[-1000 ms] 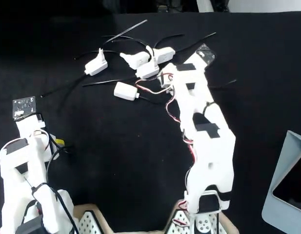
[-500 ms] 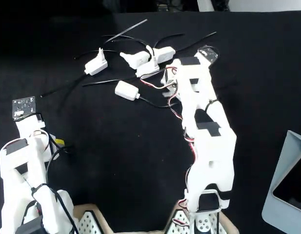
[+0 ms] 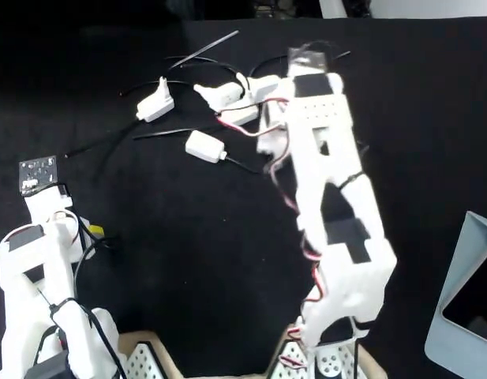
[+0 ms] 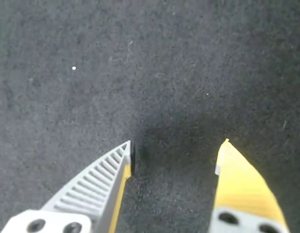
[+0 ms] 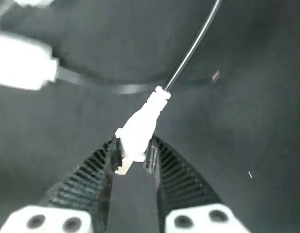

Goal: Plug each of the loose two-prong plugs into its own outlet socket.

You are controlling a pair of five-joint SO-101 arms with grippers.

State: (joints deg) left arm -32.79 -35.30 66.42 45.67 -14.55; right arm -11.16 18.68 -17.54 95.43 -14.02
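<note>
Right arm swung farther out | right jaws clamped on white plug | left jaws spread, empty

Left gripper above black cloth, jaws spread wide, nothing between them. Grey ribbed finger with thin yellow strip along inner edge; opposite finger plain yellow, flat face showing. Both taper to points, tips well apart. Darker shadow patch on cloth between tips, nearer ribbed finger. Screw holes at base of each finger. Cloth fuzzy, with small white speck well beyond ribbed fingertip and few fainter lint flecks farther out.
</note>
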